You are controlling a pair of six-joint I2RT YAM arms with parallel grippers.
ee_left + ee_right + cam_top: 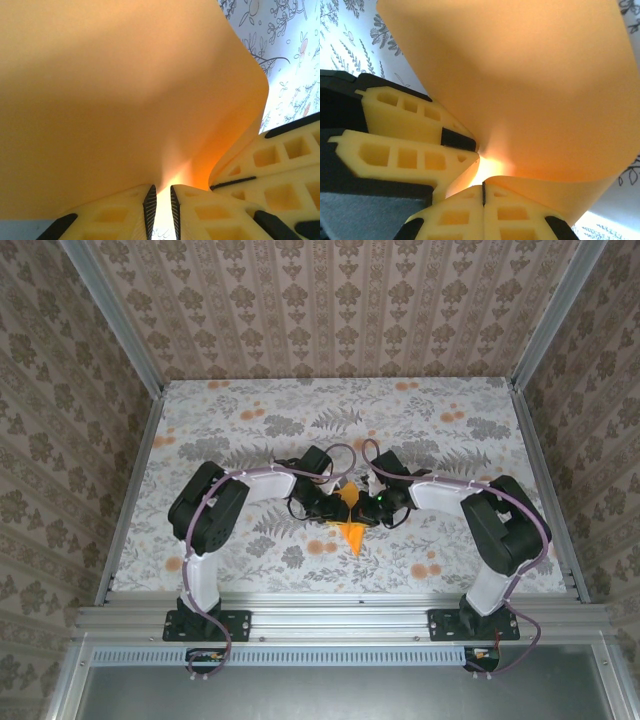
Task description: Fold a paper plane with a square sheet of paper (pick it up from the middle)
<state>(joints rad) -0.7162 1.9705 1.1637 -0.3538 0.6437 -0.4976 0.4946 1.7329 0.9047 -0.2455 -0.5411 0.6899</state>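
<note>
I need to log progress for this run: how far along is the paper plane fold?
Done: the thin orange paper sheet is off the floral tabletop. In hand: only the right gripper pinches it, bowed. Left: no crisp creases or dart shape visible yet.

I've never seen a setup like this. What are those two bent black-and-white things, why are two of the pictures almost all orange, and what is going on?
Those are two robot arms bolted at the near edge of a flower-print table, filmed from above. Their tips meet at an orange square sheet of paper, lifted between them. The other pictures come from small cameras on each wrist, so the paper fills them. Of the left gripper and the right gripper, cream two-finger clamps, only the right pinches the sheet's edge.
</note>
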